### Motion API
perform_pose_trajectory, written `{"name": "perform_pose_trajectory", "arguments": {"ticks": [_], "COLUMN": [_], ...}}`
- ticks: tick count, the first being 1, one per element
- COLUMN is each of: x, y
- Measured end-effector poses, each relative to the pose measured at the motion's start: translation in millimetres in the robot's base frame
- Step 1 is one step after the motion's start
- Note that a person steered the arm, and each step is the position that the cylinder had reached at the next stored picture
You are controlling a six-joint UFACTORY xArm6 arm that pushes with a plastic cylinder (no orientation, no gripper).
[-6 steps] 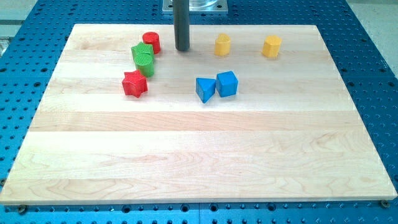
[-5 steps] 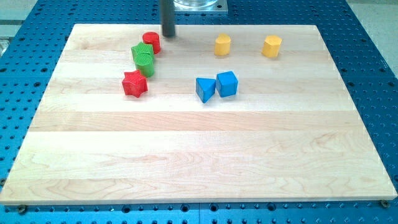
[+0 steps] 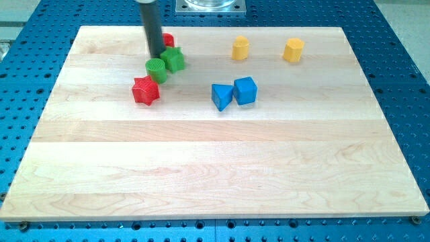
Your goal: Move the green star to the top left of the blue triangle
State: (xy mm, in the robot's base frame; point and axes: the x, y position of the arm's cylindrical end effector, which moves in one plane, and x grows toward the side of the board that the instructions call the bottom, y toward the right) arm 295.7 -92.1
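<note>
The green star (image 3: pixel 175 60) lies near the surface's top edge, left of the middle, well apart from the blue triangle (image 3: pixel 221 96), which sits lower and toward the view's right. My tip (image 3: pixel 155 56) is down on the surface (image 3: pixel 215 161) just beside the star's left side, seemingly in contact with it. This end effector is a plain rod with nothing to open or close, and it holds nothing. A green cylinder (image 3: pixel 156 69) touches the star at its lower left, right under my tip. Behind the rod, a red block (image 3: pixel 168 40) peeks out toward the top edge; its shape is partly hidden. A red star (image 3: pixel 145 90) rests below the green cylinder, close to it. A blue cube (image 3: pixel 245 90) touches the triangle's right side. Toward the top right corner stand two yellow blocks, one (image 3: pixel 240 48) nearer the middle and the other (image 3: pixel 293 50) further right, apart from each other.
</note>
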Motion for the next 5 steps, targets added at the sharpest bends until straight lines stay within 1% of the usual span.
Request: {"name": "perform_pose_trajectory", "arguments": {"ticks": [1,2,3,4,5], "x": [0,10,27,39,78], "y": [48,78,64,35,35]}}
